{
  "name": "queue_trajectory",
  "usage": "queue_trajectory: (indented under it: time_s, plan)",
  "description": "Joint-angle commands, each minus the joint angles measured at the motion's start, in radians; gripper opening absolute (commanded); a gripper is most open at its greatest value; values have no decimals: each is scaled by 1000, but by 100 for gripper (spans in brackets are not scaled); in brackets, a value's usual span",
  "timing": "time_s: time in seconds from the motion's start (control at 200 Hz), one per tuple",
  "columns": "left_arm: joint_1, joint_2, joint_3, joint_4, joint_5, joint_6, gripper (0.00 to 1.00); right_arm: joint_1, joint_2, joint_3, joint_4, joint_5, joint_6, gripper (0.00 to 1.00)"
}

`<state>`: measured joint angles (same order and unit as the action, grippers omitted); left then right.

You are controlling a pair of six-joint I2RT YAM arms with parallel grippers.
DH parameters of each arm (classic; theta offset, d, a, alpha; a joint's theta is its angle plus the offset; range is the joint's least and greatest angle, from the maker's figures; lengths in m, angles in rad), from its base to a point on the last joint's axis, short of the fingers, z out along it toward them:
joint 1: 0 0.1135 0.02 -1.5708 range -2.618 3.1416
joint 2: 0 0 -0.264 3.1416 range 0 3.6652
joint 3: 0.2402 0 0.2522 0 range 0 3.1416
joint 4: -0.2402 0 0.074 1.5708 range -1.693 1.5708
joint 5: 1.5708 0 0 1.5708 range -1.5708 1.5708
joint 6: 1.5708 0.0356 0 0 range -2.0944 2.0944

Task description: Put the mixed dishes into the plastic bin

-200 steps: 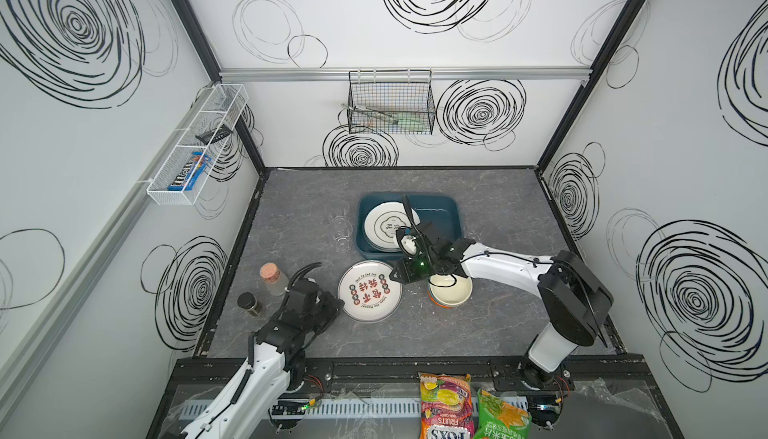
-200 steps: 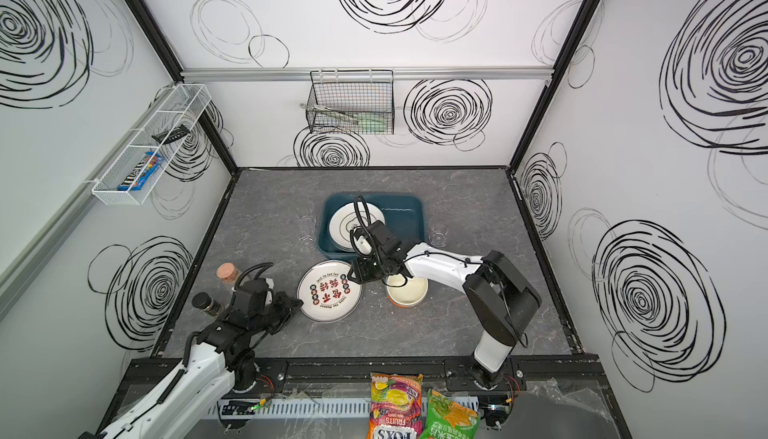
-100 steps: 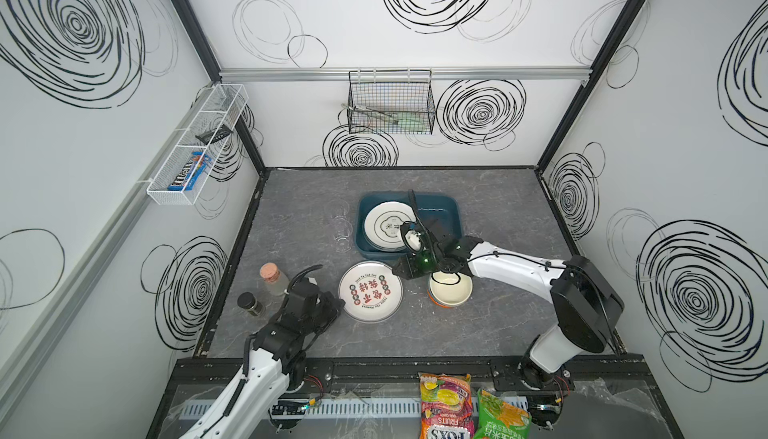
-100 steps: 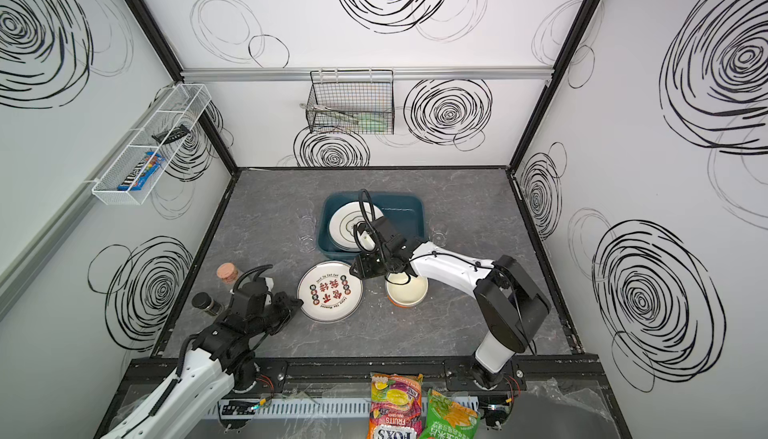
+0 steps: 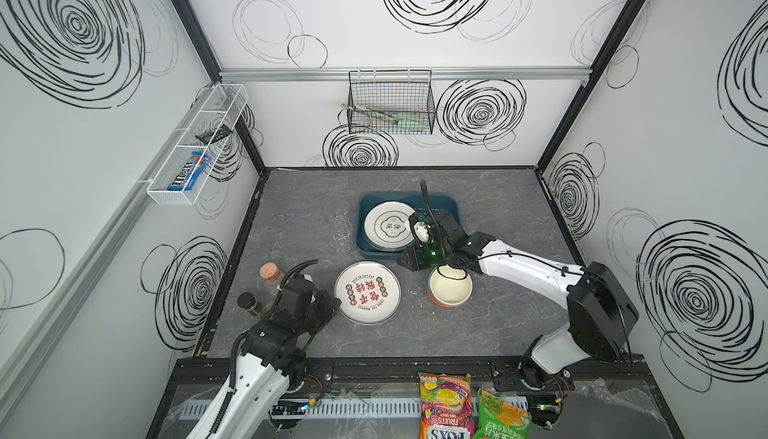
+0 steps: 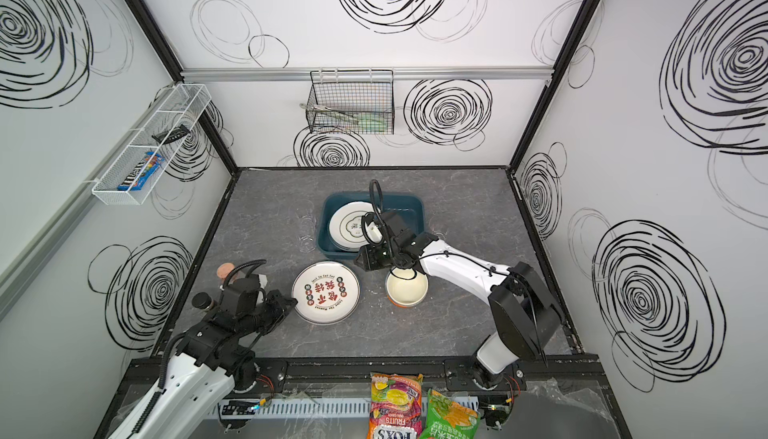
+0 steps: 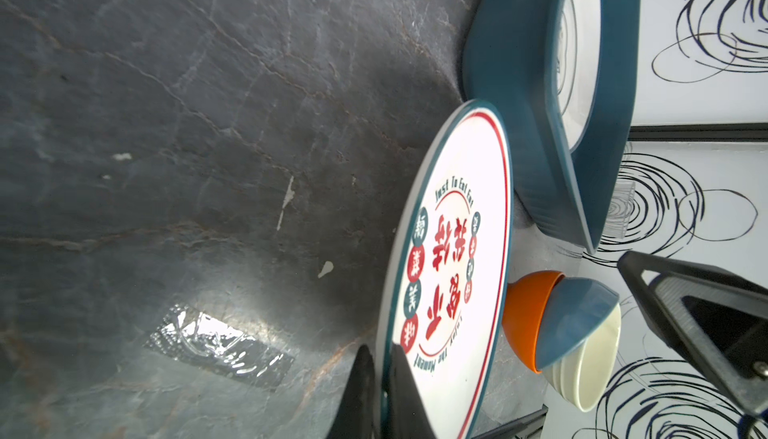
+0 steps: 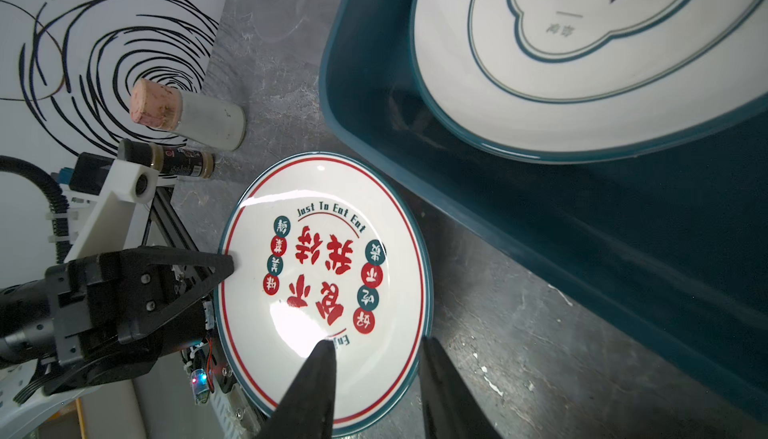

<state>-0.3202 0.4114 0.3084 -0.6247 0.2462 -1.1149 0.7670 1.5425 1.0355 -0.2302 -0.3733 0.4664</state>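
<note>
- Plastic bin (image 5: 360, 225) sits on the table (image 5: 299, 208) toward the back, with one white plate (image 5: 388, 225) already flat inside; stack the next on it.
- Red-lettered plate (image 5: 368, 292) lies just in front of the bin; lift its rim clear of the bin wall before crossing.
- Left gripper (image 7: 380, 354) is clamped tight on that plate's outer rim; hold it level.
- Right gripper (image 8: 376, 341) hovers part-open, empty, near the bin's front wall.
</note>
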Motion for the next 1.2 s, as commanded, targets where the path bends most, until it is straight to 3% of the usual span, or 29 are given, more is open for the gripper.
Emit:
queue_trajectory:
  time_s: [0.0, 0.335, 0.72, 1.196]
  plan:
    - [6, -24, 62, 11, 32, 1, 0, -19, -41, 20, -29, -3, 1, 39]
    - [9, -53, 136, 15, 57, -32, 0, -79, -82, 7, -28, -55, 22, 46]
    - [6, 36, 152, 246, 103, -92, 0, -137, -120, -31, -7, -147, 41, 49]
    - [-33, 129, 181, 414, 100, -124, 0, -150, -127, -52, 57, -246, 58, 48]
